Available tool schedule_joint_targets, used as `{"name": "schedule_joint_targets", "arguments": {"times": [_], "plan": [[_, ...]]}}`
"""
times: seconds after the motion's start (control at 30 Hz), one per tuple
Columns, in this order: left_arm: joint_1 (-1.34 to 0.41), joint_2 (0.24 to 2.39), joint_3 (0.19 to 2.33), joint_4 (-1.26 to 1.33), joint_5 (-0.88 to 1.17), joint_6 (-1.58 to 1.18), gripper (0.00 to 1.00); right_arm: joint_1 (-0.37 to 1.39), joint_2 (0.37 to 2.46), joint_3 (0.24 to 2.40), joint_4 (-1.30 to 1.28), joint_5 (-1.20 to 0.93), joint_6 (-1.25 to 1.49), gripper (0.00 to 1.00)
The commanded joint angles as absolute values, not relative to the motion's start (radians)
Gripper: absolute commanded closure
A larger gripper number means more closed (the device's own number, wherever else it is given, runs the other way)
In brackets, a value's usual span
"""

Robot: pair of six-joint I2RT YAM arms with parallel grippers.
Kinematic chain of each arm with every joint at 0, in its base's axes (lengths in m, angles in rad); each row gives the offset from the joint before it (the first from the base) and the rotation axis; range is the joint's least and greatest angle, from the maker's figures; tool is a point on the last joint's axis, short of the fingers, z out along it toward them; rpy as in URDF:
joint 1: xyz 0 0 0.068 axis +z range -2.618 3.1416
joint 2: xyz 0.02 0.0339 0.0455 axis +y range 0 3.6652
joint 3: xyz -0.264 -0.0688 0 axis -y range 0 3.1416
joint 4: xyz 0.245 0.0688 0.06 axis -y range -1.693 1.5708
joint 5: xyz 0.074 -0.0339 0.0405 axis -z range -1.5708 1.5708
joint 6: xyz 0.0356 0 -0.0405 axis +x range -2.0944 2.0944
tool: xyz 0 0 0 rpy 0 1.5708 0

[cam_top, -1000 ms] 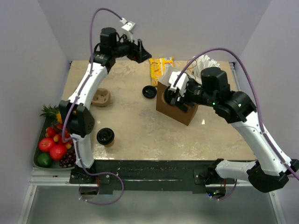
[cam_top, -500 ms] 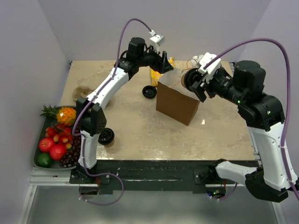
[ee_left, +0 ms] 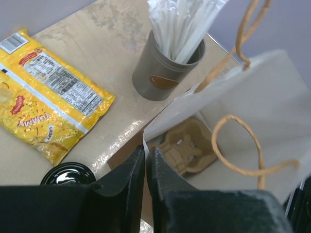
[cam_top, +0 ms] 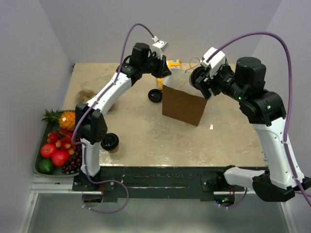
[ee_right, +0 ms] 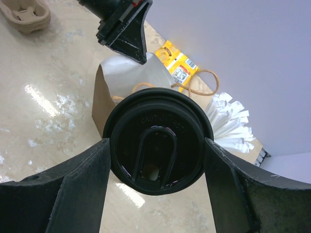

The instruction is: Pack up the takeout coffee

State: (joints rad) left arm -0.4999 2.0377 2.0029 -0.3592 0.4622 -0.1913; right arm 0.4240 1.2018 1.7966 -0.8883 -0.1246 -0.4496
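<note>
My right gripper (cam_top: pixel 199 80) (ee_right: pixel 156 145) is shut on a takeout coffee cup (ee_right: pixel 155 121) with a black lid. It holds the cup in the air over the far right rim of the brown paper bag (cam_top: pixel 182 104) (ee_right: pixel 99 102). My left gripper (cam_top: pixel 163 76) (ee_left: pixel 145 148) is shut on the bag's (ee_left: pixel 272 97) left rim, the thin paper edge pinched between its fingers. A moulded cardboard carrier (ee_left: pixel 187 150) lies at the bottom of the bag. A second lidded cup (cam_top: pixel 110 141) stands on the table near the front left.
A loose black lid (cam_top: pixel 155 95) (ee_left: pixel 68 174) lies left of the bag. Behind it stand a grey cup of straws (ee_left: pixel 163 68) and a yellow snack packet (cam_top: pixel 172 63) (ee_left: pixel 48 97). Another cardboard carrier (ee_right: pixel 24 14) sits far left. A fruit tray (cam_top: pixel 40 167) sits off the table's left edge.
My left arm swung right from the back of the table to the bag and shut on its rim. My right gripper rose with the cup from in front of the bag to above its rim.
</note>
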Motion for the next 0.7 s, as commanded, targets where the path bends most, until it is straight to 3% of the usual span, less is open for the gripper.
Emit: {"name": "schedule_joint_targets", "arguments": {"times": [0.0, 0.03, 0.3, 0.67], "plan": [[-0.502, 1.956, 1.95, -0.334, 0.6, -0.215, 0.91, 0.419, 1.212, 1.773, -0.839, -0.117, -0.422, 0.64], [-0.502, 1.933, 1.916, -0.328, 0.612, -0.222, 1.0, 0.419, 1.212, 1.766, -0.839, -0.118, -0.426, 0.64], [-0.522, 1.795, 1.793, -0.299, 0.58, -0.215, 1.0, 0.42, 1.215, 1.75, -0.854, -0.144, -0.449, 0.65], [-0.595, 1.49, 1.344, 0.069, 0.321, -0.255, 1.0, 0.419, 1.163, 1.83, -0.985, -0.405, -0.477, 0.65]]}}
